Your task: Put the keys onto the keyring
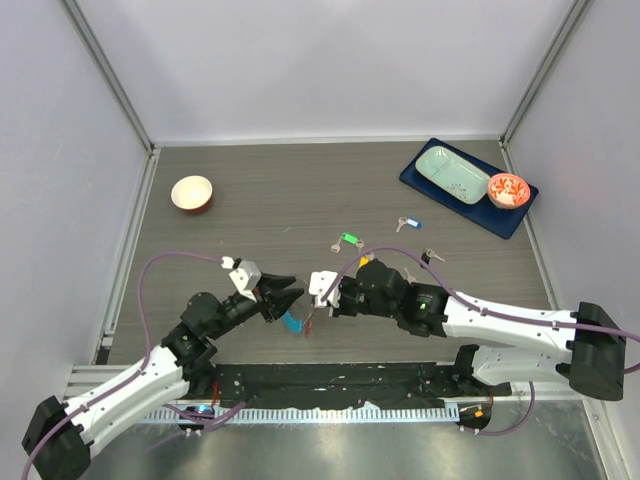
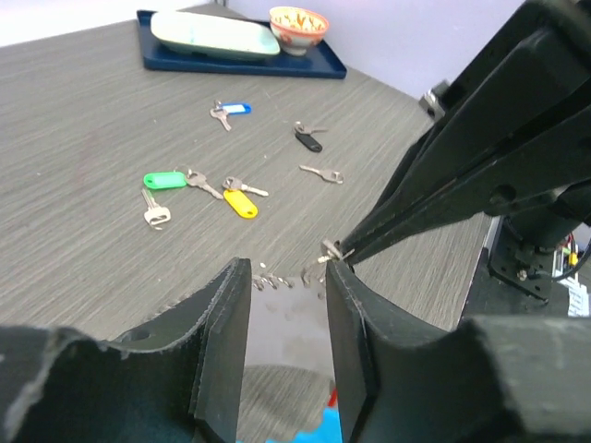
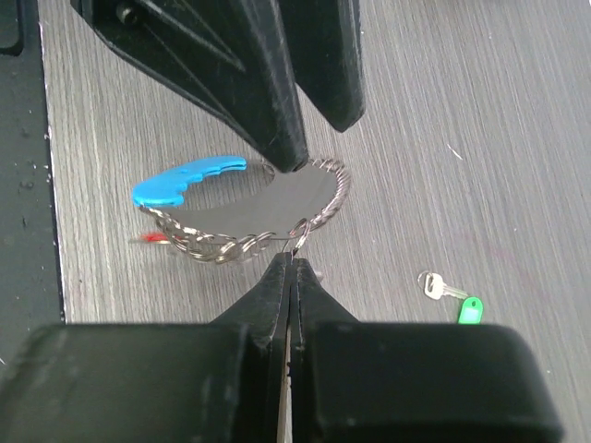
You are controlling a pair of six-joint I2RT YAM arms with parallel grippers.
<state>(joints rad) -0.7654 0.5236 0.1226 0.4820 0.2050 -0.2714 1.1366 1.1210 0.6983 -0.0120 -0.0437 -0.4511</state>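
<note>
The keyring (image 3: 235,249), a grey chain loop with a blue strap (image 3: 185,180) and a red tag, is held up above the table's near middle (image 1: 293,322). My right gripper (image 3: 294,260) is shut on a small wire ring on its chain; it also shows in the top view (image 1: 316,303). My left gripper (image 2: 287,269) has its jaws apart at the loop's left side, one fingertip (image 3: 292,159) touching the chain. Several keys lie loose beyond: green (image 2: 164,180), yellow (image 2: 238,203), blue (image 2: 235,108), black (image 2: 309,140) and plain silver (image 2: 321,173).
A white bowl with a red outside (image 1: 192,192) stands at the back left. A dark blue tray (image 1: 412,180) at the back right holds a pale green dish (image 1: 452,175) and a patterned bowl (image 1: 507,190). A black mat (image 1: 330,385) runs along the near edge.
</note>
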